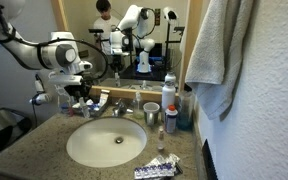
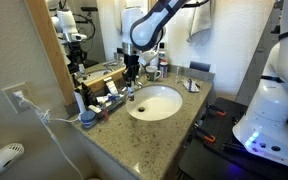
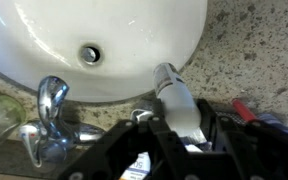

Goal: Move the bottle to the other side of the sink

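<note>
claw (image 3: 182, 135) is pinching the white bottle (image 3: 172, 92) between both fingers, grey cap pointing at the sink (image 3: 134, 40) rim. bottle is held above the tabletop (image 3: 254, 50) back edge, just beside the chrome faucet (image 3: 49, 105); it's lifted. other bottles (image 1: 169, 98) are standing toward the opposite back corner.

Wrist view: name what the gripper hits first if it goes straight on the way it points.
The white bottle first: it lies between the fingers of the gripper, cap toward the sink. The speckled counter comes after. The bottle doesn't touch the counter.
</note>
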`<action>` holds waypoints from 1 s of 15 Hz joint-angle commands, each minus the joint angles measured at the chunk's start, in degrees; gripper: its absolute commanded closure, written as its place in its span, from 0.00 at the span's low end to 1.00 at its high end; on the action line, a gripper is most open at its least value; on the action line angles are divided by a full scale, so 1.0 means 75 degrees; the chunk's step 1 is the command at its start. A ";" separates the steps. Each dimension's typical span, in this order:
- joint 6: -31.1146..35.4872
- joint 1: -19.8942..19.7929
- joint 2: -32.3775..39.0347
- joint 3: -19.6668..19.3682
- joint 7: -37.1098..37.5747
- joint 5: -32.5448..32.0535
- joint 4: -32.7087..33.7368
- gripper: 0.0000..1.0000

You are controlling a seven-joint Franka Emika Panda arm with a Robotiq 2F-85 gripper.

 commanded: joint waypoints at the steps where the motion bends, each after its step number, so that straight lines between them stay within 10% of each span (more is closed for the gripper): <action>1: 0.0490 0.0157 0.0187 0.0200 -0.0043 0.0241 -0.0068 0.85; 15: 0.0486 0.0540 0.1843 0.0180 -0.0363 -0.0393 0.1551 0.85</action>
